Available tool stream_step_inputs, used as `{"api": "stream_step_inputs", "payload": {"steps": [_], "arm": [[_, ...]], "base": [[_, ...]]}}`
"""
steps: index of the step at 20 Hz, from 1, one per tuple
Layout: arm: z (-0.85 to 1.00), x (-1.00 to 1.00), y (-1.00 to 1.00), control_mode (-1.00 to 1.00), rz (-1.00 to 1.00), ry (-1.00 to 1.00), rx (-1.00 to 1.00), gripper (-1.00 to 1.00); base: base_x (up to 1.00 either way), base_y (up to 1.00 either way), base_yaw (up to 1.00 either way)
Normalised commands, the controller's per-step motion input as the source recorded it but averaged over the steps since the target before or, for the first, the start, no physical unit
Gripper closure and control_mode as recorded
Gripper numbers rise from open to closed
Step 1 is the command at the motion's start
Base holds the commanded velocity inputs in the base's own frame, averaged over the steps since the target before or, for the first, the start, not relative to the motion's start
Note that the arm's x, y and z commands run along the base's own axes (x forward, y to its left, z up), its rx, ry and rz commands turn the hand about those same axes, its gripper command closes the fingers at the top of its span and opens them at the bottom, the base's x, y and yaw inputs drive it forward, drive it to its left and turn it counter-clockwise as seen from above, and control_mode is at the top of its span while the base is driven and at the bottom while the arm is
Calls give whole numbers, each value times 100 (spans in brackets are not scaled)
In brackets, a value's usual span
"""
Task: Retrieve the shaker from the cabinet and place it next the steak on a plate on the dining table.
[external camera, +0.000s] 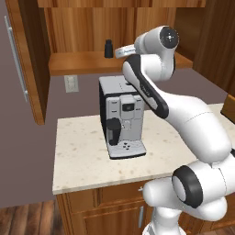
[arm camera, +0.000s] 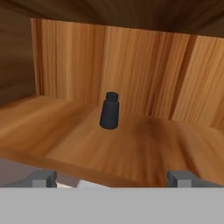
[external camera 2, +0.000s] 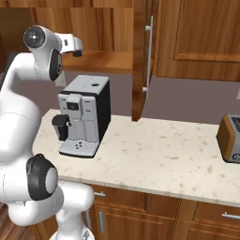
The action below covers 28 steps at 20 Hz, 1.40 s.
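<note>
Cabinet shelf: shaker upright; pincer wide open, empty, short of it.

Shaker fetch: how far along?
Done: cabinet doors stand open. In hand: the open claw points into the cabinet at the shaker, which stands upright on the shelf, untouched. Left: grasp it, lift it out, carry it to the dining table and set it by the steak.

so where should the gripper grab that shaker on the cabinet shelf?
Probably on the wide lower body of the shaker, below its narrower cap, coming in level from the open front of the cabinet. It stands upright and alone on the shelf, and the gripper already faces it with fingers spread wider than the body.
</note>
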Motion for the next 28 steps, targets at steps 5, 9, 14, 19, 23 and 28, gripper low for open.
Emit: {"api": "stream_step_inputs", "payload": {"steps": [5, 9, 14, 19, 23, 28], "arm": [[-9, 30, 6, -100, 0, 2, 4, -100], [-14, 28, 21, -100, 0, 0, 1, -100], [-3, 25, 18, -100, 0, 0, 0, -100], [0, 17, 0, -100, 0, 2, 0, -100], [3, 9, 0, -100, 0, 9, 0, -100], [0, 21, 0, -100, 0, 4, 0, -100]], "base": [[0, 0, 0], [0, 0, 0], [0, 0, 0], [0, 0, 0], [0, 0, 0], [0, 0, 0]]}}
